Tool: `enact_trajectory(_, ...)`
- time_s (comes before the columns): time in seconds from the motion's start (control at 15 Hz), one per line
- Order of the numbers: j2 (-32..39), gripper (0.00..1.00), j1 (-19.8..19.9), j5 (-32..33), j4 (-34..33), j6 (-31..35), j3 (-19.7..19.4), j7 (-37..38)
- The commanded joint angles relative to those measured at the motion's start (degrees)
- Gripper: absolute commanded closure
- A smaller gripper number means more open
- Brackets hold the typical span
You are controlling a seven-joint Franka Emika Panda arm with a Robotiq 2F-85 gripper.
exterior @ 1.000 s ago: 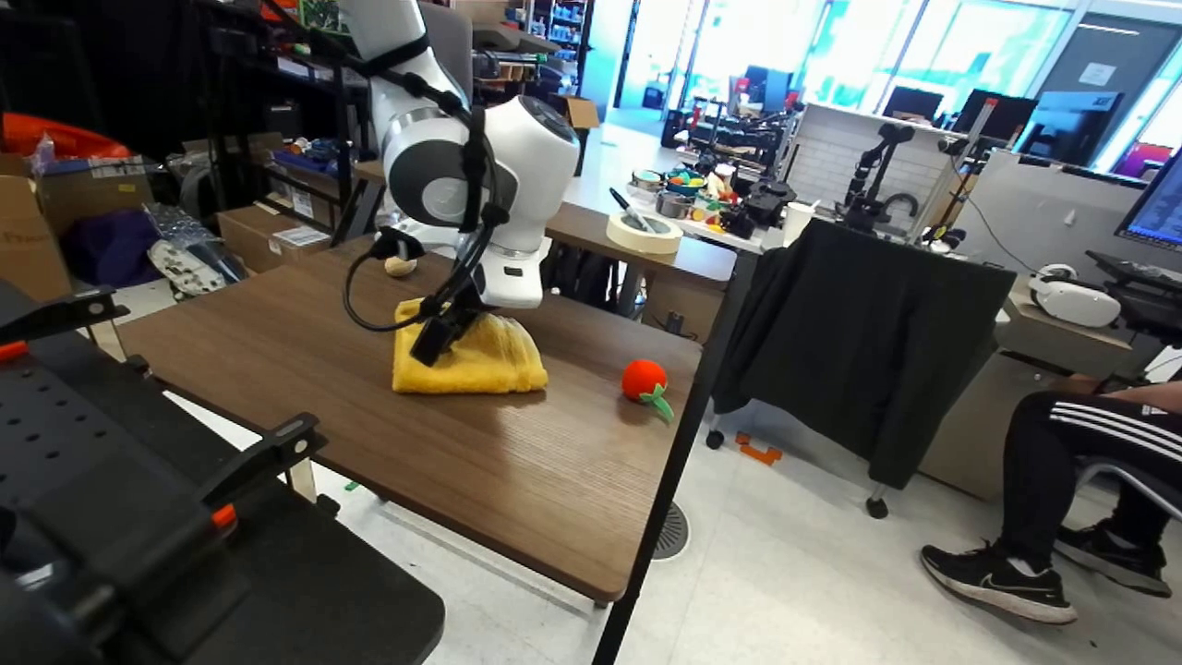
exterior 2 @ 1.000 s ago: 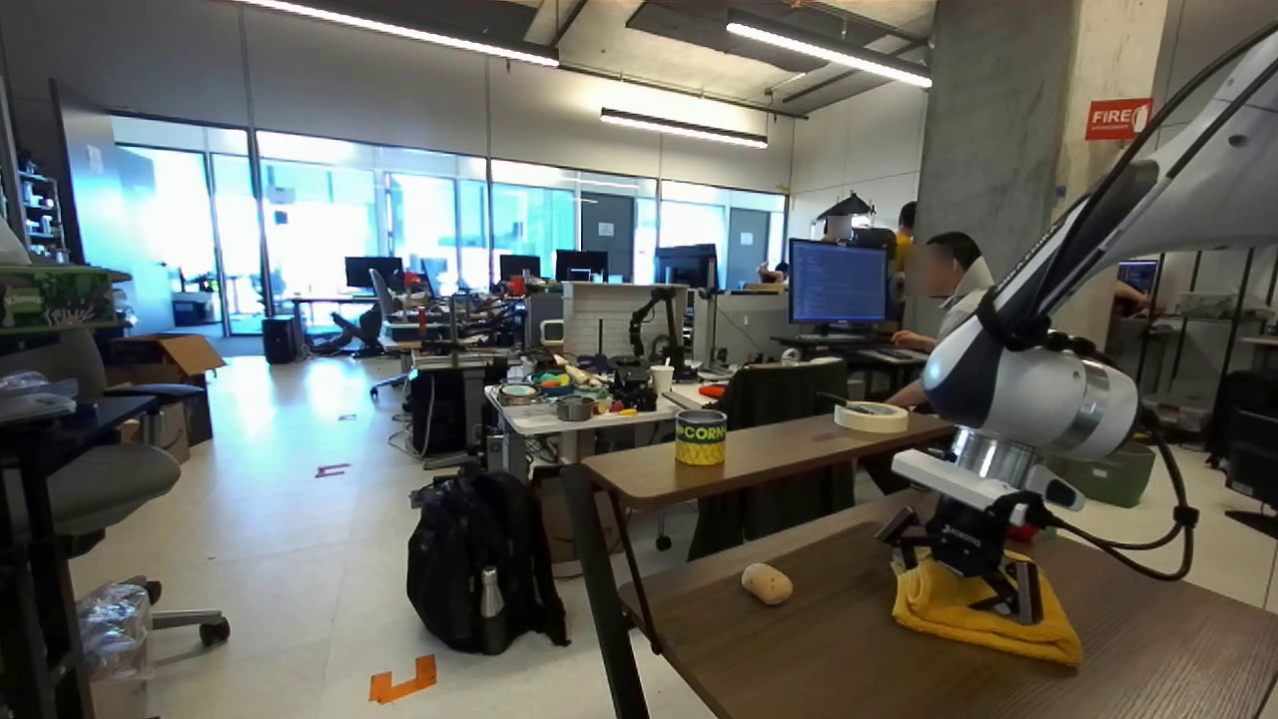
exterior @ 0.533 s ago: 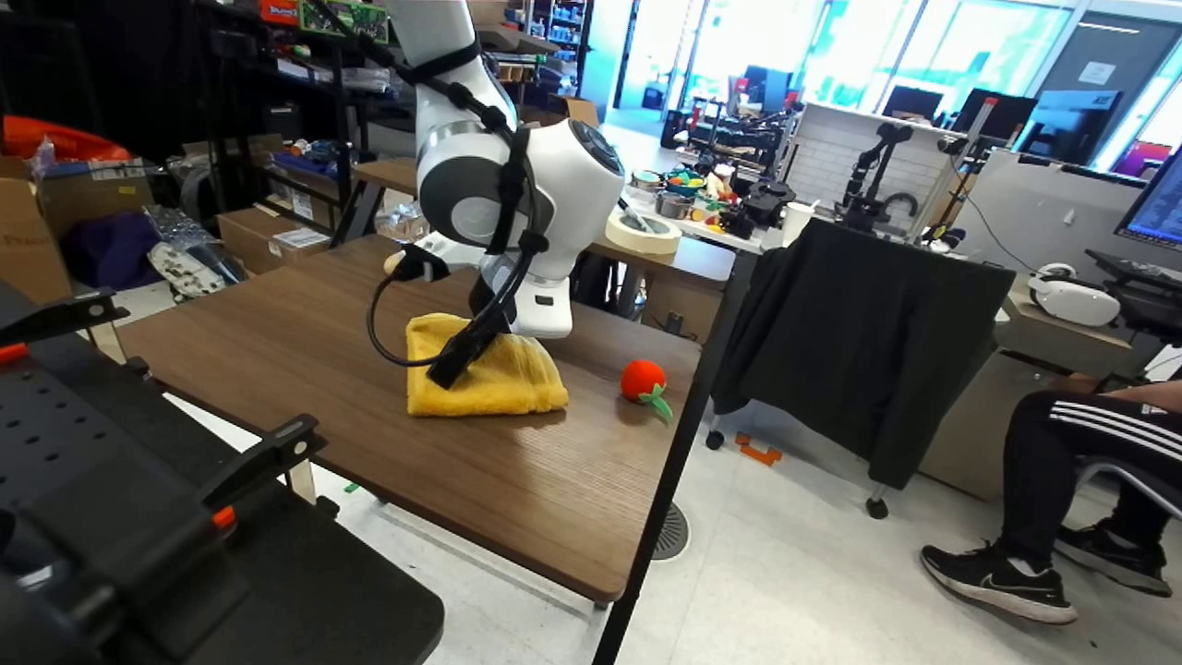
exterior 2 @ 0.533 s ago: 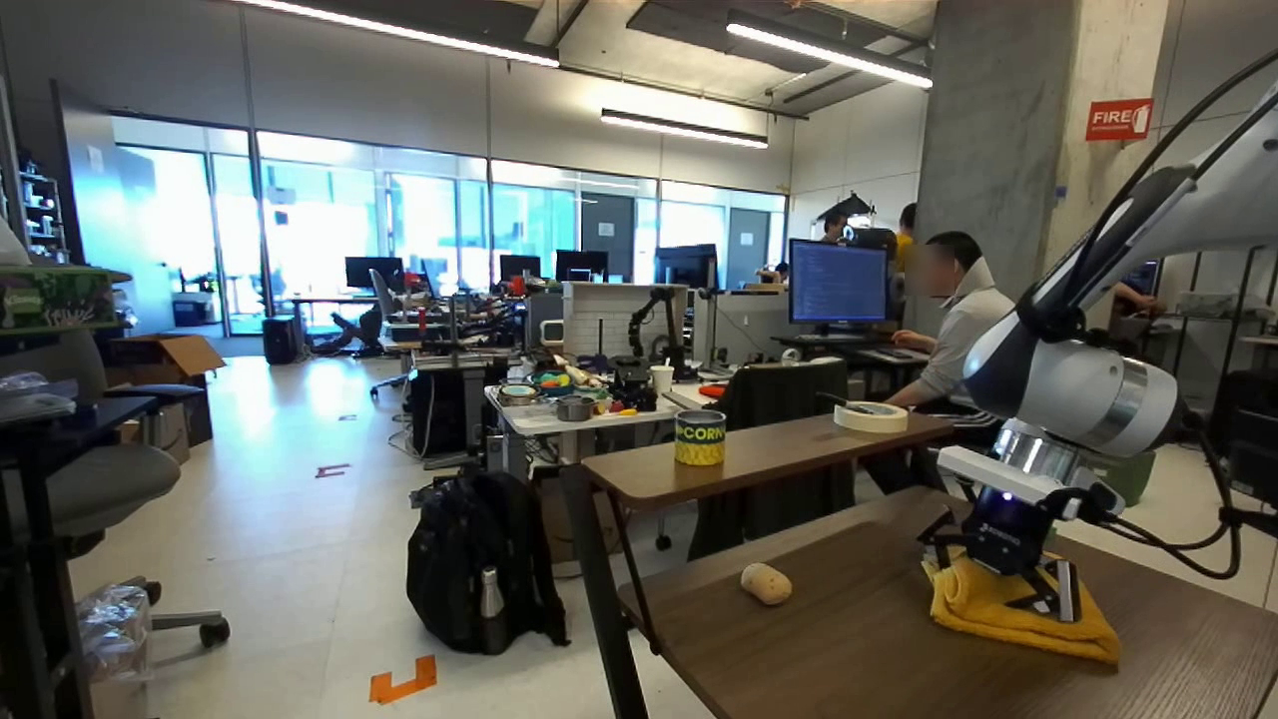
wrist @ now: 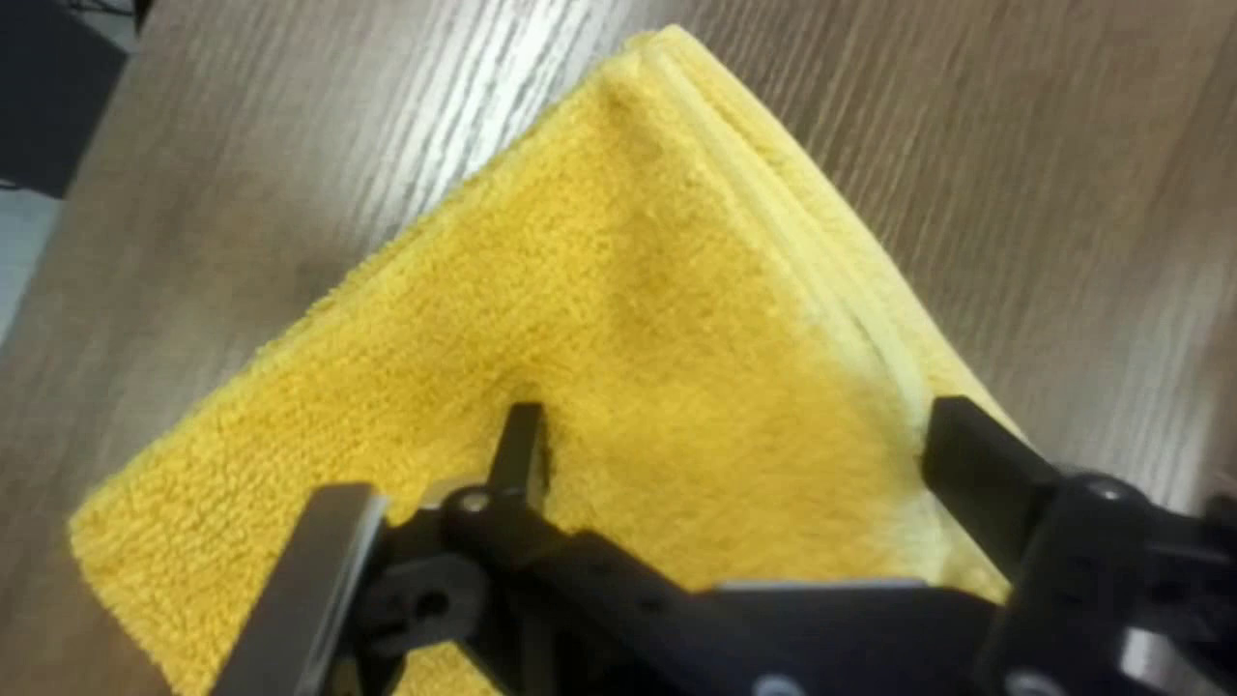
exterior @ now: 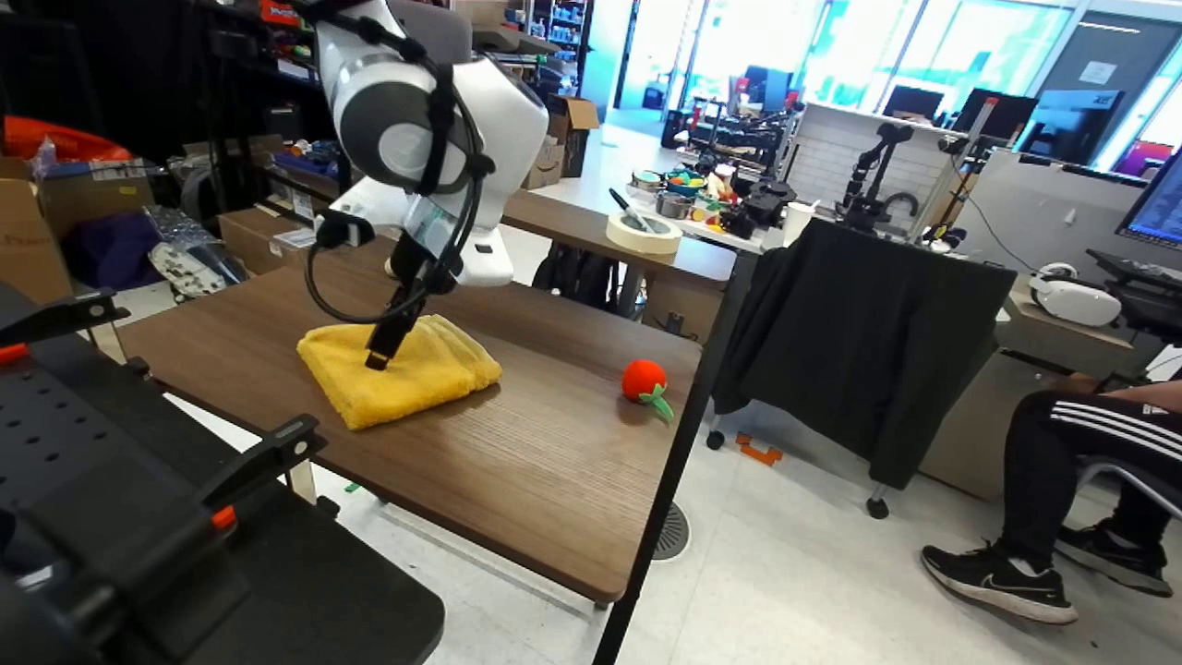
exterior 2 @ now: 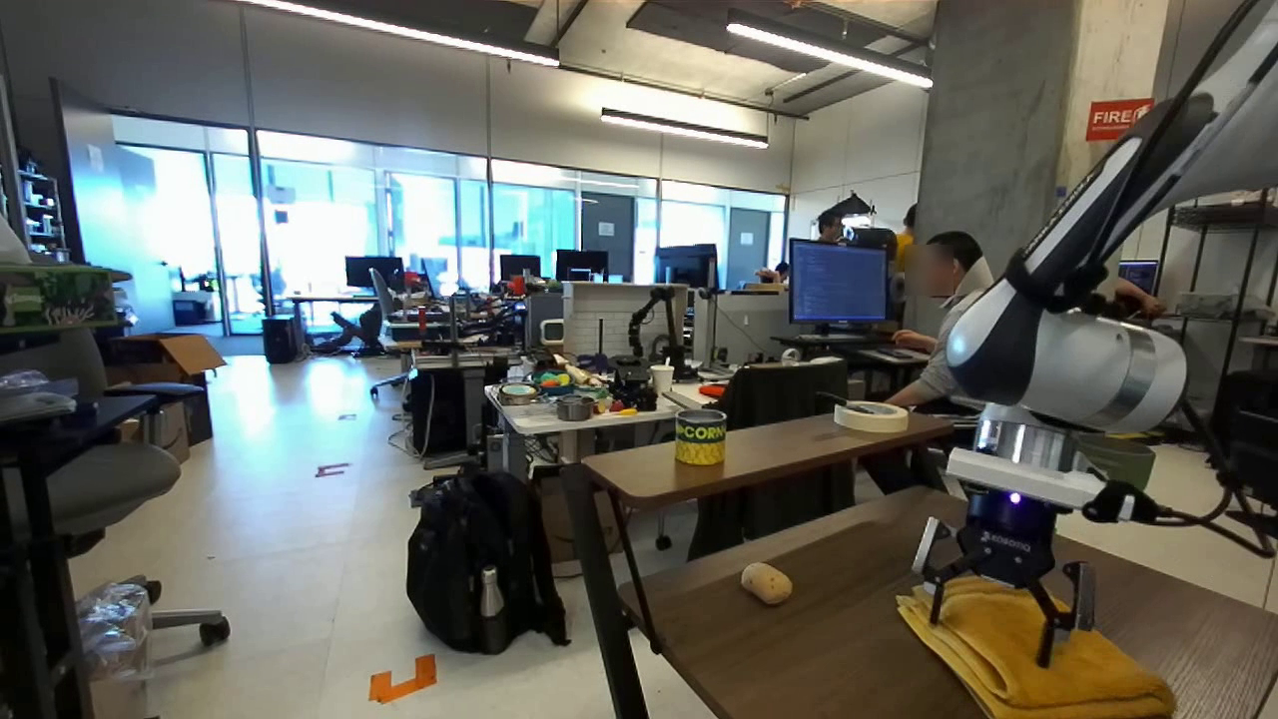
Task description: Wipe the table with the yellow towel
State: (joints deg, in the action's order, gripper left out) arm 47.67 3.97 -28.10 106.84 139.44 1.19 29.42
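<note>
The yellow towel point(exterior: 443, 365) lies folded flat on the brown wood-grain table point(exterior: 517, 489), toward the left half of the tabletop in this exterior view. My gripper point(exterior 2: 988, 639) points down over the towel, its fingers spread wide and their tips resting on the cloth. In the wrist view the gripper point(wrist: 739, 411) is open, with flat yellow towel point(wrist: 628, 271) beneath and no fold pinched between the fingers. The left fingertip point(wrist: 522, 430) dents the pile; the right one sits by the pale hem. Bare table point(wrist: 1015, 145) surrounds the cloth.
A red-orange ball point(exterior: 644, 380) with a green leaf sits near the table's right edge. A tan potato-like object point(exterior 2: 767, 583) lies on the table. The raised shelf point(exterior 2: 769, 454) carries a tape roll point(exterior 2: 871, 416) and a can point(exterior 2: 700, 437). A black post point(exterior: 679, 462) flanks the table.
Towel and gripper first shifted slightly right and nearer in an exterior view, then swung clearly left there. The towel has turned with the gripper along the tabletop. The fingers stay spread throughout.
</note>
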Motion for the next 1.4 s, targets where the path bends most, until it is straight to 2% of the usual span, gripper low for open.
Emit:
enact_trajectory(0.0, -12.79, 0.00, -4.75, 3.77, 10.47, 3.62, -5.33, 2.09)
enact_trajectory(0.2, -18.06, 0.00, -5.69, 5.00, 14.16, 11.71, -8.48, 3.08)
enact_trajectory(0.33, -17.91, 0.00, -5.82, 7.14, 14.40, 16.82, -11.35, 5.34)
enact_trajectory(0.53, -14.56, 0.00, -5.23, 8.52, 12.62, 24.48, -15.05, 8.84)
enact_trajectory(0.73, -9.29, 0.00, -6.73, 8.57, 9.29, 28.32, -20.30, 15.62)
enact_trajectory(0.8, -13.01, 0.00, -3.89, 7.88, 11.78, 25.76, -16.59, 10.93)
enact_trajectory(1.13, -11.80, 0.00, -3.66, 7.84, 11.25, 26.06, -16.52, 11.26)
enact_trajectory(1.33, -6.49, 0.00, -5.41, 8.05, 6.71, 28.86, -18.32, 14.64)
